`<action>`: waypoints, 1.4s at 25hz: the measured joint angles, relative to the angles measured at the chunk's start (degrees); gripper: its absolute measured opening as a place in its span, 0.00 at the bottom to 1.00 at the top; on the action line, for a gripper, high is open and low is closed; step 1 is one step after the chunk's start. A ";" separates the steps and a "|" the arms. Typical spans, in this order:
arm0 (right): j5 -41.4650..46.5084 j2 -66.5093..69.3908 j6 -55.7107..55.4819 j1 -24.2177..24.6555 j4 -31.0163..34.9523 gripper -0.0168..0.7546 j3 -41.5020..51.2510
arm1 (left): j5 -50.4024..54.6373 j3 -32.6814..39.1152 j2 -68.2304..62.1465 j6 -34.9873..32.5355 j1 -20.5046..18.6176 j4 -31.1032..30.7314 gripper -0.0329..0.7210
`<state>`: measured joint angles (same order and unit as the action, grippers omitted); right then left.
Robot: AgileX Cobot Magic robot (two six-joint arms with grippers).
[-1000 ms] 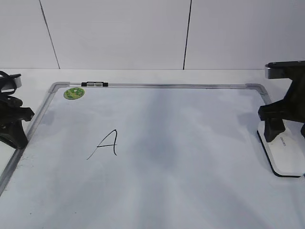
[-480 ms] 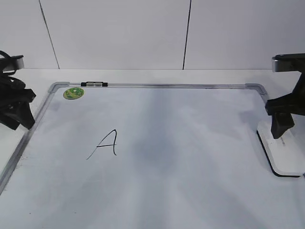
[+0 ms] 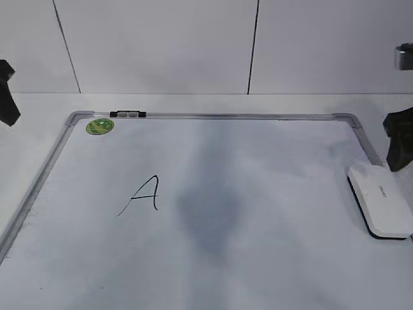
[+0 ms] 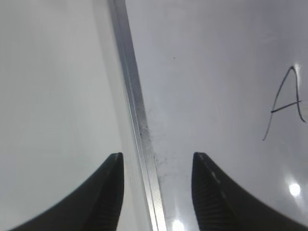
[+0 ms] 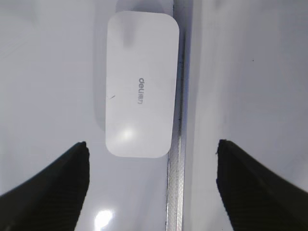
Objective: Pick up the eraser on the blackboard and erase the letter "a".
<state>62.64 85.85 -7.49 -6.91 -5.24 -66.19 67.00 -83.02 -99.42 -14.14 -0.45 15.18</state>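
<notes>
The eraser (image 3: 381, 200), a white block with a black underside, lies flat at the right edge of the blackboard (image 3: 258, 155). It also shows in the right wrist view (image 5: 139, 84), beside the frame. No lowercase "a" shows; only an angular capital "A" (image 3: 145, 194) is on the board, also in the left wrist view (image 4: 288, 103). A grey reflection (image 3: 208, 206) marks the board's middle. My right gripper (image 3: 400, 139) is open and empty above the eraser (image 5: 151, 143). My left gripper (image 3: 8, 97) is open and empty over the board's left frame (image 4: 156, 159).
A round green sticker (image 3: 100, 126) and a small black-and-clear clip (image 3: 128, 114) sit at the board's far left corner. The grey metal frame (image 4: 137, 110) runs between my left fingers, and its right side (image 5: 178, 168) runs between my right fingers. A white wall stands behind.
Both arms have risen and drawn outward toward the picture's edges. The right gripper has left the eraser, which stays lying at the board's right edge.
</notes>
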 joint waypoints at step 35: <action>9.48 -54.07 3.78 0.00 2.23 0.79 15.33 | 3.24 34.10 64.21 4.85 0.00 0.42 0.46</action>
<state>72.12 31.78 -3.72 -6.91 -3.01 -50.86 70.24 -48.92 -35.21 -9.29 -0.45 15.59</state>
